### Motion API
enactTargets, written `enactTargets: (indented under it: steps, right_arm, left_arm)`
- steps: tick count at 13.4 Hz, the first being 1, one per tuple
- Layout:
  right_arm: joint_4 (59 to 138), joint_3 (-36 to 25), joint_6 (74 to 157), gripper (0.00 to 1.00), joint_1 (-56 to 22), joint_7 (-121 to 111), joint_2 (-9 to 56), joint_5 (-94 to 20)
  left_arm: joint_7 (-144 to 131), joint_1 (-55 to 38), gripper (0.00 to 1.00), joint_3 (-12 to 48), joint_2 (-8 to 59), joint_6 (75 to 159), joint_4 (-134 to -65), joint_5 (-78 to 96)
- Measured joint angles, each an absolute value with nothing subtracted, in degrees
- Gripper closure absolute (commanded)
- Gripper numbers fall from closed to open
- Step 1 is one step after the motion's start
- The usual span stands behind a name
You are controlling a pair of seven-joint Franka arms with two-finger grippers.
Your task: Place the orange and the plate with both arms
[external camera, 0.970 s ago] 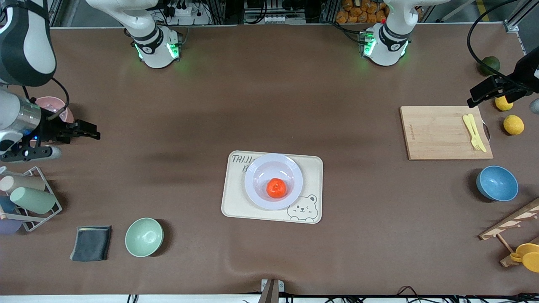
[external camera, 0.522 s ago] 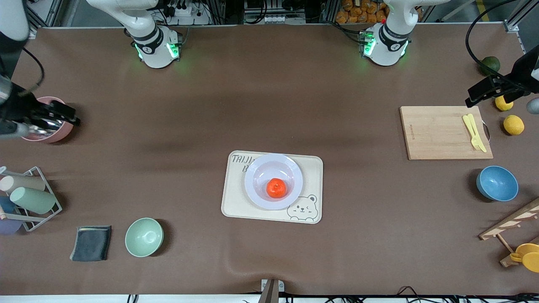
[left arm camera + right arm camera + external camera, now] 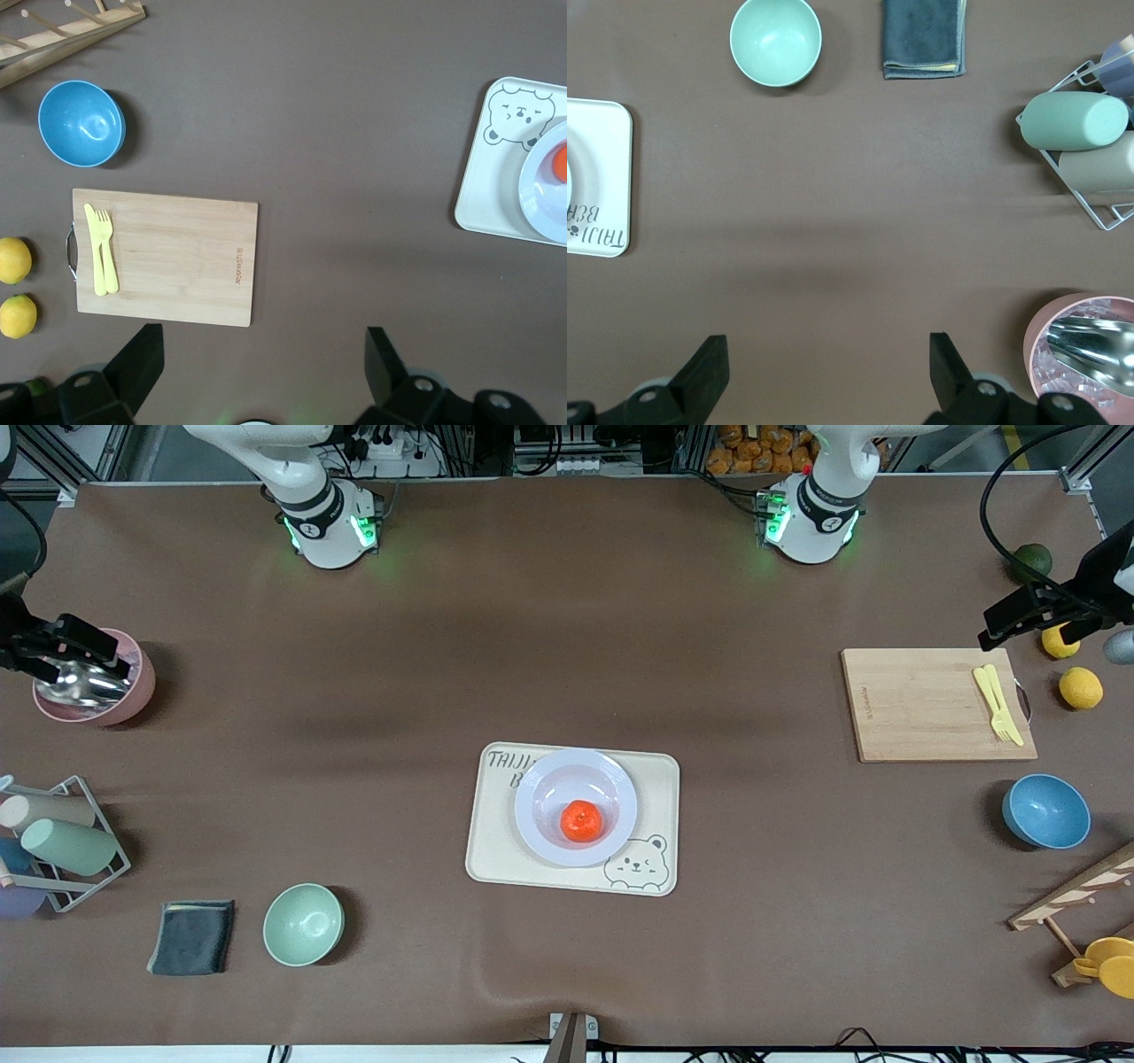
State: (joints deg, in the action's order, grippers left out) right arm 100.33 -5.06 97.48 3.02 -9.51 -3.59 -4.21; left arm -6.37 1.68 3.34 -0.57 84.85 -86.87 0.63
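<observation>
The orange (image 3: pixel 581 820) lies in the pale lavender plate (image 3: pixel 535 792), which sits on the cream bear-printed tray (image 3: pixel 493 856) at the table's middle. Slivers of the plate (image 3: pixel 547 202) and orange (image 3: pixel 562 163) show at the edge of the left wrist view. My left gripper (image 3: pixel 1019 615) is open and empty, up in the air over the cutting board's corner at the left arm's end; it also shows in its wrist view (image 3: pixel 261 354). My right gripper (image 3: pixel 71 646) is open and empty over the pink bowl at the right arm's end, and shows in its wrist view (image 3: pixel 826 363).
A wooden cutting board (image 3: pixel 921 708) carries a yellow fork and knife (image 3: pixel 998 703), with two lemons (image 3: pixel 1081 687) and a dark green fruit (image 3: pixel 1032 561) beside it. A blue bowl (image 3: pixel 1045 811), mint bowl (image 3: pixel 303 924), grey cloth (image 3: pixel 192 936), cup rack (image 3: pixel 62 841) and pink bowl (image 3: pixel 133 691) with a scoop stand around.
My right gripper has risen and moved left from near the pink bowl's right side and now hangs over the pink bowl. The left gripper has hardly moved. The orange and plate are unchanged.
</observation>
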Motion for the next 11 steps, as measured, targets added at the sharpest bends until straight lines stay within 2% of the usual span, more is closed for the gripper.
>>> enactTargets:
  steps: [11]
  right_arm:
    - [97.3,-2.9,98.1,0.0,3.0,-9.5,-3.1,-1.6]
  left_arm:
    - [-6.3,1.7,0.0,3.2,-0.6,85.1,-86.9,0.6]
